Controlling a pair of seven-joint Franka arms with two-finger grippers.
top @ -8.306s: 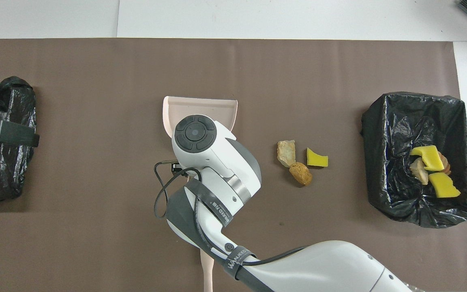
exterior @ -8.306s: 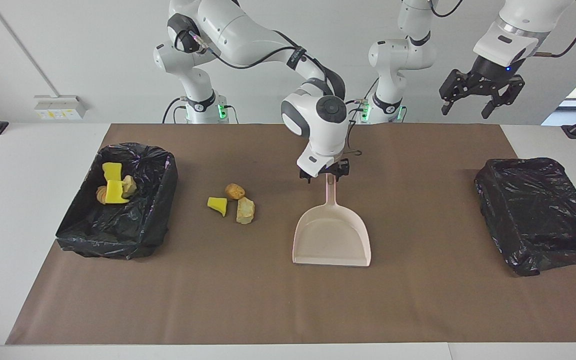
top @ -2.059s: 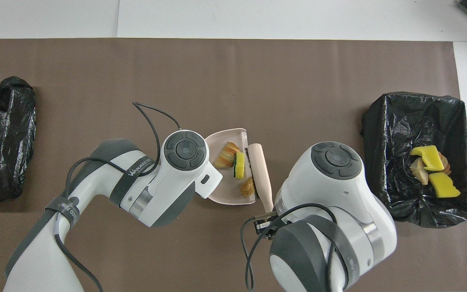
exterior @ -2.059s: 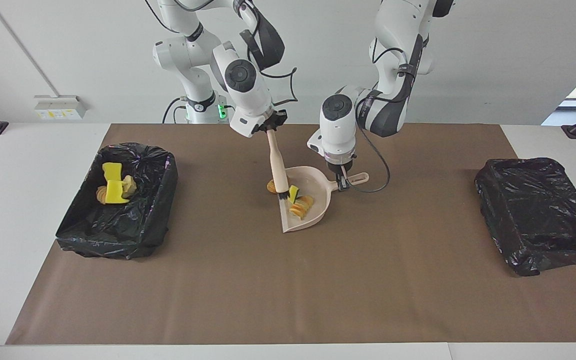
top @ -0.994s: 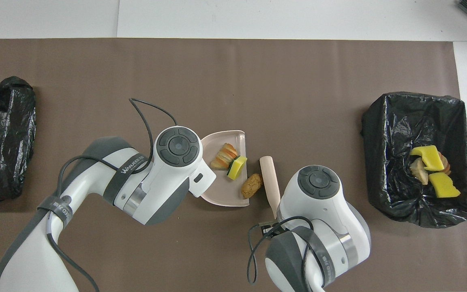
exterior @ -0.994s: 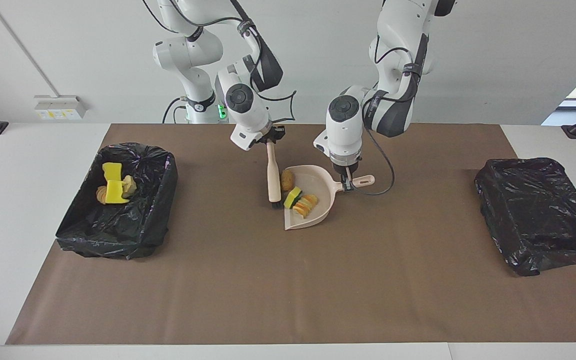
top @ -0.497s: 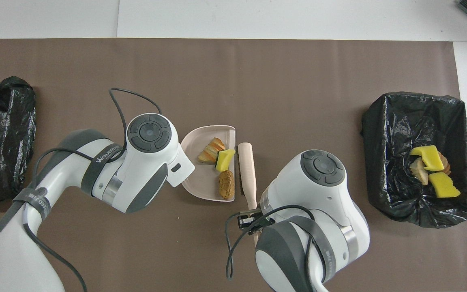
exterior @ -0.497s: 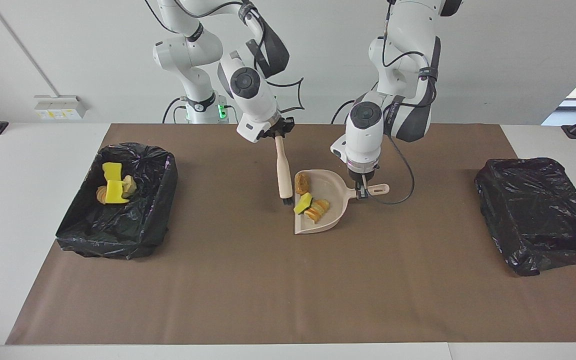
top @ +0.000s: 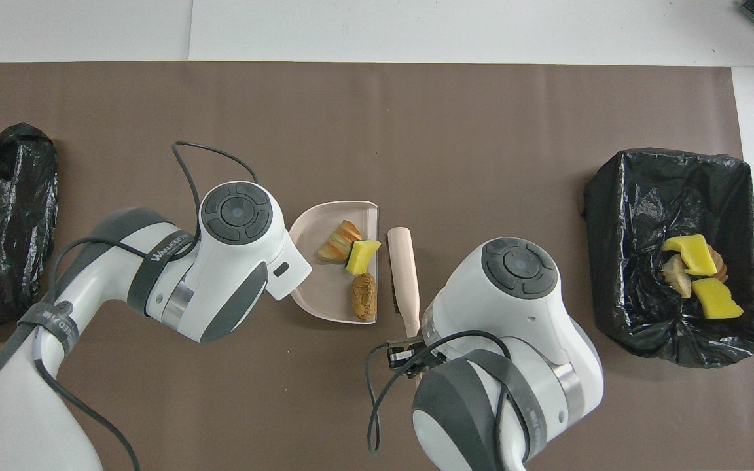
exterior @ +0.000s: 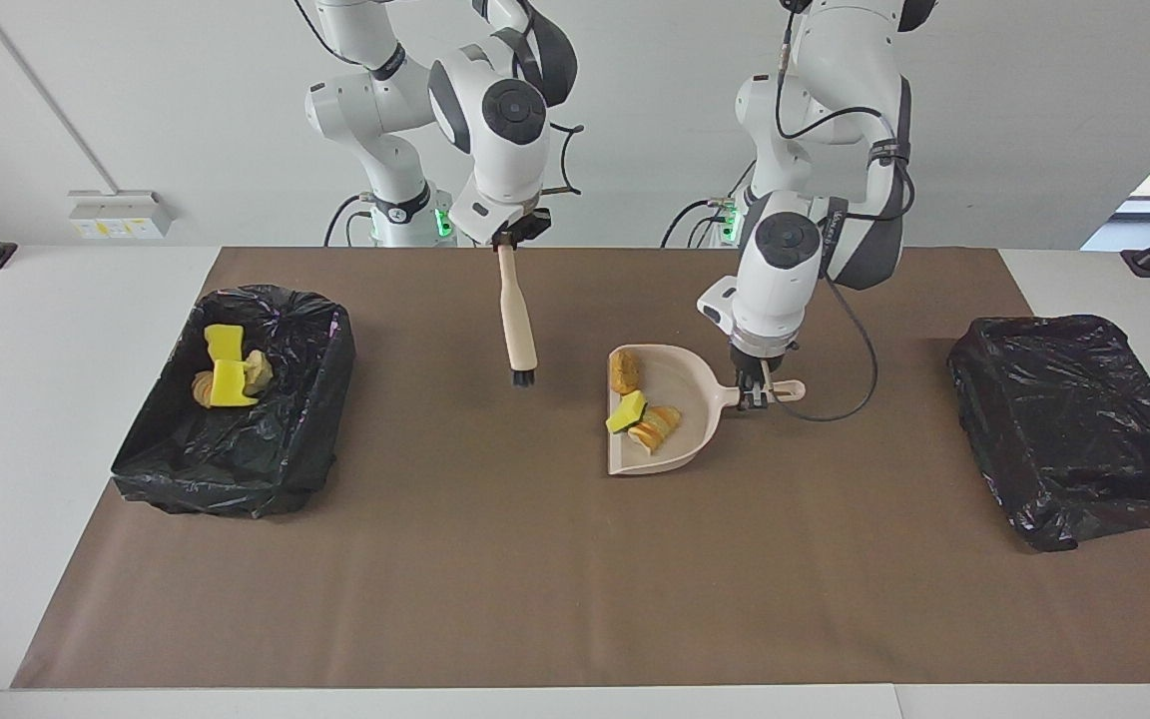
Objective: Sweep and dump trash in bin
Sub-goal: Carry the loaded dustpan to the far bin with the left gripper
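Note:
My left gripper point(exterior: 757, 391) is shut on the handle of the pale pink dustpan point(exterior: 683, 387), which is mid-table. Three pieces of trash lie in the pan: a brown lump point(exterior: 623, 371), a yellow chunk point(exterior: 627, 411) and a tan striped piece point(exterior: 657, 425). My right gripper point(exterior: 511, 238) is shut on the beige brush point(exterior: 517, 320), which hangs bristles down over the mat beside the pan's open mouth. In the overhead view the dustpan point(top: 324, 288), its trash point(top: 362, 256) and the brush point(top: 403, 275) show between the two wrists.
A black-lined bin point(exterior: 315, 399) at the right arm's end holds several more trash pieces point(exterior: 226, 371). It also shows in the overhead view point(top: 619, 261). A second black-lined bin point(exterior: 1074, 419) stands at the left arm's end. A brown mat point(exterior: 535, 579) covers the table.
The three loose pieces went from the mat into the dustpan. In the last half second the pan slid toward the left arm's end, and the brush rose and drew away from it.

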